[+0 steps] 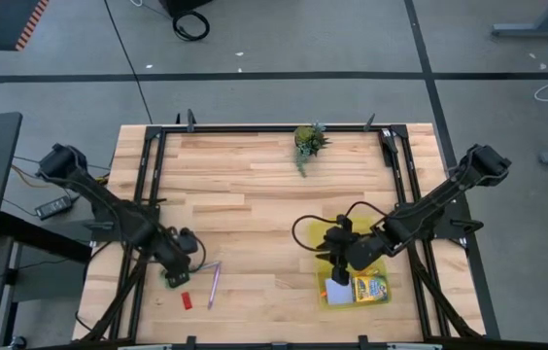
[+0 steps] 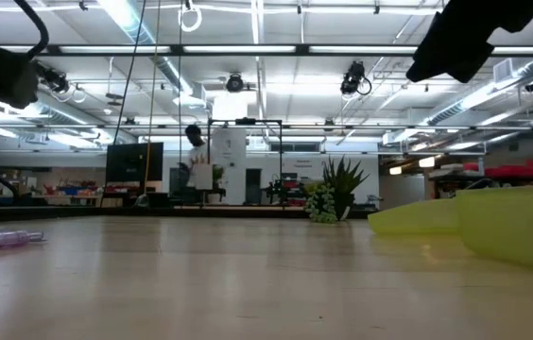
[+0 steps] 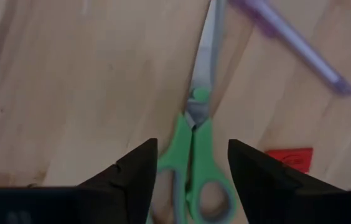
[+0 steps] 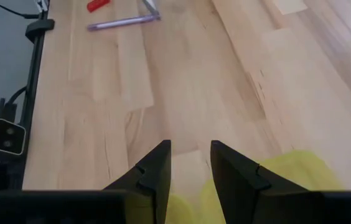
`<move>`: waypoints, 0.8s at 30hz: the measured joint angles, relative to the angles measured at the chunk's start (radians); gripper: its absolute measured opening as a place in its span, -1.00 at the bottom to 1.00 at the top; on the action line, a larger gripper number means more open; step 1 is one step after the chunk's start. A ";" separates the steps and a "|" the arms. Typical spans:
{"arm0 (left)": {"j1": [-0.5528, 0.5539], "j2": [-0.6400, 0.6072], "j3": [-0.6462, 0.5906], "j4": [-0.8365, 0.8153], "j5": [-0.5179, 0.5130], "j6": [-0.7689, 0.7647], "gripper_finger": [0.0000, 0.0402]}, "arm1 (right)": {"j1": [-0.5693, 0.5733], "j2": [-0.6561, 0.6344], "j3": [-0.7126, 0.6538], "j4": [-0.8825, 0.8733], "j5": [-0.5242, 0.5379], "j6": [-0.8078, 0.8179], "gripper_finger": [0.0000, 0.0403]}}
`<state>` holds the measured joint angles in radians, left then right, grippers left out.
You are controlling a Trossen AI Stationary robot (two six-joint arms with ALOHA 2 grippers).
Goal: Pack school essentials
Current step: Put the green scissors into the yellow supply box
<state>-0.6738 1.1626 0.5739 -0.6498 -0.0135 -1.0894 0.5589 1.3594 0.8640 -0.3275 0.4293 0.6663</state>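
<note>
The green-handled scissors (image 3: 194,162) lie flat on the wooden table, blades pointing away from my left gripper (image 3: 191,171). That gripper is open, with one finger on either side of the handles (image 1: 174,279); I see no touch. The pinkish-purple pen (image 1: 213,284) and the red eraser (image 1: 186,300) lie just beside it. My right gripper (image 1: 342,264) is open by a narrow gap and empty, over the left edge of the yellow case (image 1: 325,297). The crayon box (image 1: 372,289) and the light-blue note pad (image 1: 337,290) lie in the case. The orange pencil is barely in view in the case.
A small green potted plant (image 1: 308,141) stands near the table's far edge. A black frame (image 1: 153,175) runs around the tabletop. Bare wood lies between the two grippers. In the low view the pen (image 2: 2,239) lies at the left and the case (image 2: 503,222) at the right.
</note>
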 joint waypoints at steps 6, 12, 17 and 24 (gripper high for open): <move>-0.071 0.115 0.116 -0.105 -0.067 -0.001 0.08 | -0.009 -0.001 0.000 0.000 -0.013 0.000 -0.41; -0.147 0.213 0.189 -0.138 -0.178 -0.014 -0.04 | -0.009 -0.001 0.000 0.002 -0.016 0.001 -0.41; -0.180 0.232 0.180 -0.129 -0.199 -0.120 -0.03 | -0.008 -0.001 0.000 0.005 -0.015 0.001 -0.41; -0.212 0.232 0.139 -0.079 -0.212 -0.177 0.04 | -0.008 -0.001 0.000 0.005 -0.016 -0.022 -0.41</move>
<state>-0.8856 1.3945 0.7129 -0.7290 -0.2259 -1.2664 0.5507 1.3579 0.8639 -0.3229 0.4137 0.6443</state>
